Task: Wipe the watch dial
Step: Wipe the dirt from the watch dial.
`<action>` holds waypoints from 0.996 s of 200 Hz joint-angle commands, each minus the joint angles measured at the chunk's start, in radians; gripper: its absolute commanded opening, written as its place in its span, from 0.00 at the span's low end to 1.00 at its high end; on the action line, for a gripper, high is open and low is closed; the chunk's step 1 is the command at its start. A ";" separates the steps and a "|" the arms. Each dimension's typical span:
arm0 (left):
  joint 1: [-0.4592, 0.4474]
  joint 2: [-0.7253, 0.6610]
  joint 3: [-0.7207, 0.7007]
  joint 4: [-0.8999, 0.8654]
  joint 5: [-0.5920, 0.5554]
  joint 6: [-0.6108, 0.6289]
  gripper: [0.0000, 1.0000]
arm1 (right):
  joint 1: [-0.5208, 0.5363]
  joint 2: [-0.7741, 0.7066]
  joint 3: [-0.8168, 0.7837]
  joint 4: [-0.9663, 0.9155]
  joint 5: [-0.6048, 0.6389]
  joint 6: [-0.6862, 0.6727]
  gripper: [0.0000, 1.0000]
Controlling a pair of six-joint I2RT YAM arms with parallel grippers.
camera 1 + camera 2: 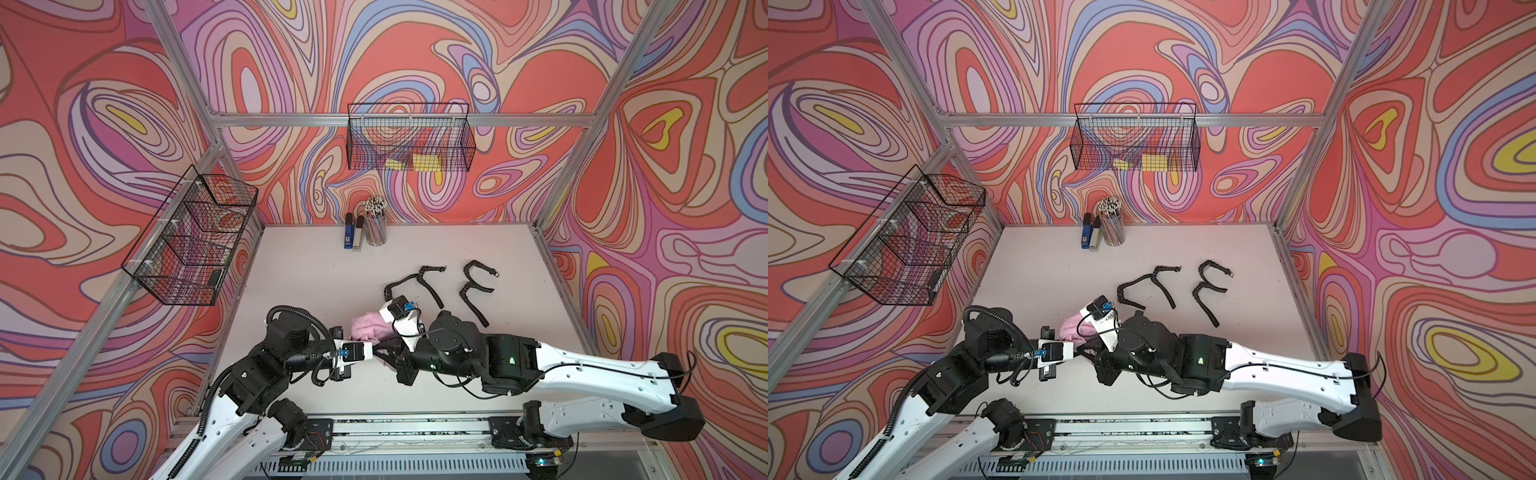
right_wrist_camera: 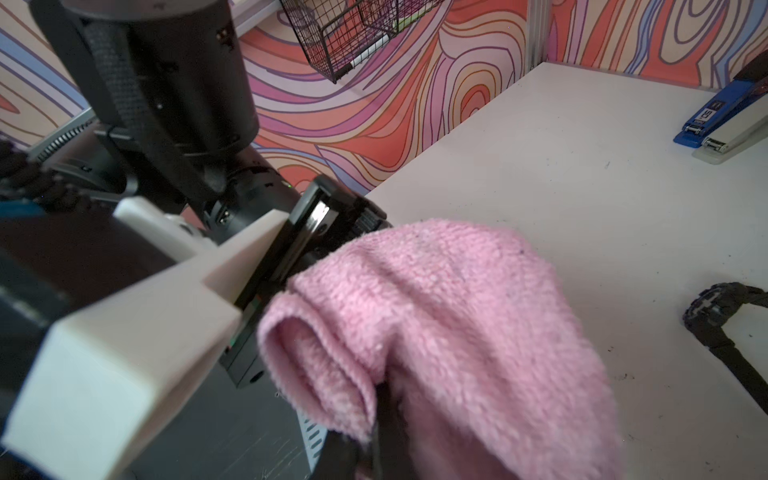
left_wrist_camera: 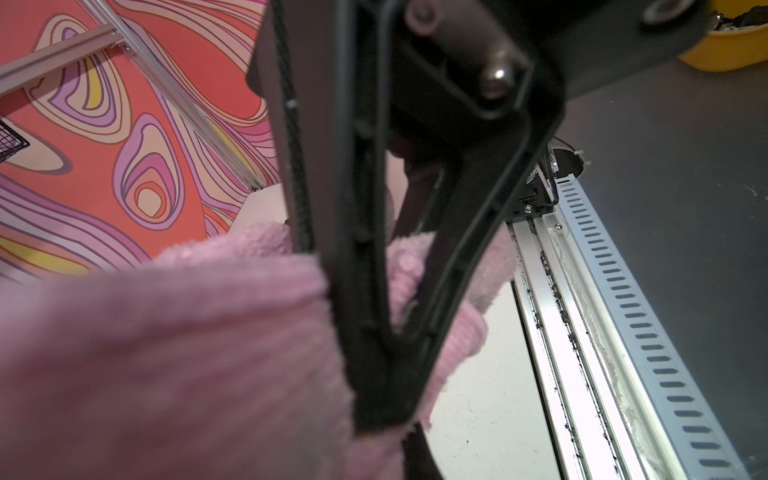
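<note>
Near the desk's (image 1: 299, 282) front edge both arms meet. The right hand (image 2: 374, 424) is clenched on the soft pink cloth (image 1: 368, 328). The left hand (image 1: 379, 353) is clenched too, presumably on the watch, hidden beneath. Light, slick-faced and limp-strapped, it is best gripped by the strap beside the case.

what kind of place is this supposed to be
Probably a robot test cell dressed up as a desk: an aluminium frame with swirl-printed walls boxes in a white table, and a blue stapler, a pencil cup and wire baskets stand in as office props.
</note>
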 commanded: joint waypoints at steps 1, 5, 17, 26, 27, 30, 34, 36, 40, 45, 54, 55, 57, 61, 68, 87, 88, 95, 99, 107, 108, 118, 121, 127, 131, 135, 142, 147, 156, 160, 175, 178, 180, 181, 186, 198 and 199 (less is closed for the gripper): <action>-0.003 -0.025 0.044 0.055 0.046 0.002 0.00 | -0.077 0.039 -0.013 0.028 -0.033 -0.036 0.00; -0.003 -0.025 0.044 0.055 0.043 0.002 0.00 | -0.084 0.045 -0.008 0.028 -0.039 -0.041 0.00; -0.003 -0.027 0.046 0.054 0.042 0.002 0.00 | -0.100 0.064 0.004 0.030 -0.057 -0.053 0.00; -0.003 -0.028 0.047 0.053 0.041 0.004 0.00 | -0.110 0.075 0.010 0.035 -0.074 -0.057 0.00; -0.003 -0.027 0.047 0.052 0.041 0.004 0.00 | -0.110 0.076 0.011 0.036 -0.075 -0.057 0.00; -0.002 -0.027 0.048 0.053 0.041 0.004 0.00 | -0.110 0.079 0.014 0.038 -0.079 -0.057 0.00; -0.003 -0.028 0.047 0.051 0.041 0.005 0.00 | -0.110 0.082 0.018 0.038 -0.086 -0.059 0.00; -0.003 -0.028 0.048 0.051 0.040 0.005 0.00 | -0.110 0.084 0.021 0.038 -0.089 -0.059 0.00; -0.003 -0.028 0.048 0.049 0.039 0.005 0.00 | -0.110 0.087 0.024 0.038 -0.097 -0.059 0.00; -0.003 -0.029 0.048 0.048 0.037 0.005 0.00 | -0.110 0.090 0.032 0.039 -0.106 -0.060 0.00; -0.003 -0.030 0.046 0.048 0.037 0.007 0.00 | -0.110 0.090 0.043 0.031 -0.121 -0.056 0.00; -0.003 -0.029 0.046 0.049 0.036 0.007 0.00 | -0.110 0.090 0.045 0.031 -0.124 -0.057 0.00; -0.003 -0.029 0.046 0.048 0.035 0.007 0.00 | -0.110 0.089 0.048 0.027 -0.128 -0.054 0.00; -0.003 -0.030 0.044 0.047 0.035 0.007 0.00 | -0.108 0.087 0.051 0.021 -0.130 -0.051 0.00; -0.003 -0.030 0.043 0.047 0.032 0.008 0.00 | -0.096 0.080 0.056 0.010 -0.123 -0.050 0.00; -0.003 -0.027 0.041 0.050 0.031 0.008 0.00 | -0.040 0.043 0.074 -0.038 -0.033 -0.054 0.00; -0.003 -0.026 0.041 0.049 0.031 0.008 0.00 | -0.038 0.041 0.074 -0.040 -0.028 -0.054 0.00; -0.002 -0.026 0.040 0.049 0.032 0.008 0.00 | -0.023 0.025 0.079 -0.060 0.003 -0.054 0.00; -0.002 -0.025 0.040 0.050 0.033 0.008 0.00 | -0.016 0.015 0.079 -0.069 0.020 -0.052 0.00; -0.004 -0.023 0.038 0.053 0.034 0.007 0.00 | -0.012 -0.002 0.078 -0.085 0.045 -0.046 0.00; -0.003 -0.023 0.038 0.053 0.035 0.007 0.00 | -0.012 -0.004 0.077 -0.088 0.048 -0.045 0.00; -0.003 -0.023 0.035 0.061 0.038 0.004 0.00 | -0.011 -0.022 0.069 -0.105 0.082 -0.037 0.00; -0.003 -0.021 0.034 0.061 0.039 0.002 0.00 | -0.011 -0.025 0.068 -0.112 0.092 -0.035 0.00; -0.003 -0.021 0.034 0.064 0.041 0.001 0.00 | -0.011 -0.029 0.065 -0.126 0.112 -0.033 0.00; -0.003 -0.022 0.034 0.065 0.040 0.000 0.00 | -0.011 -0.032 0.063 -0.134 0.122 -0.031 0.00; -0.003 -0.024 0.033 0.064 0.042 -0.001 0.00 | -0.011 -0.035 0.062 -0.141 0.134 -0.029 0.00; -0.003 -0.024 0.034 0.065 0.042 -0.002 0.00 | -0.011 -0.041 0.060 -0.150 0.147 -0.027 0.00; -0.003 -0.024 0.034 0.065 0.042 -0.002 0.00 | -0.012 -0.045 0.061 -0.157 0.162 -0.025 0.00; -0.003 -0.025 0.035 0.063 0.042 -0.004 0.00 | -0.012 -0.053 0.061 -0.172 0.193 -0.022 0.00; -0.003 -0.026 0.034 0.063 0.043 -0.004 0.00 | -0.012 -0.057 0.063 -0.180 0.206 -0.020 0.00; -0.003 -0.029 0.034 0.063 0.042 -0.007 0.00 | -0.013 -0.066 0.072 -0.211 0.246 -0.018 0.00; -0.003 -0.029 0.035 0.062 0.043 -0.007 0.00 | -0.012 -0.070 0.073 -0.216 0.252 -0.016 0.00; -0.003 -0.029 0.035 0.063 0.043 -0.007 0.00 | -0.013 -0.071 0.075 -0.221 0.257 -0.016 0.00; -0.003 -0.029 0.035 0.063 0.043 -0.007 0.00 | -0.013 -0.072 0.076 -0.223 0.260 -0.016 0.00; -0.003 -0.029 0.035 0.062 0.043 -0.008 0.00 | -0.012 -0.076 0.078 -0.233 0.269 -0.016 0.00; -0.003 -0.030 0.035 0.060 0.044 -0.008 0.00 | -0.013 -0.091 0.080 -0.246 0.283 -0.018 0.00; -0.003 -0.030 0.035 0.060 0.044 -0.008 0.00 | -0.012 -0.092 0.081 -0.245 0.284 -0.018 0.00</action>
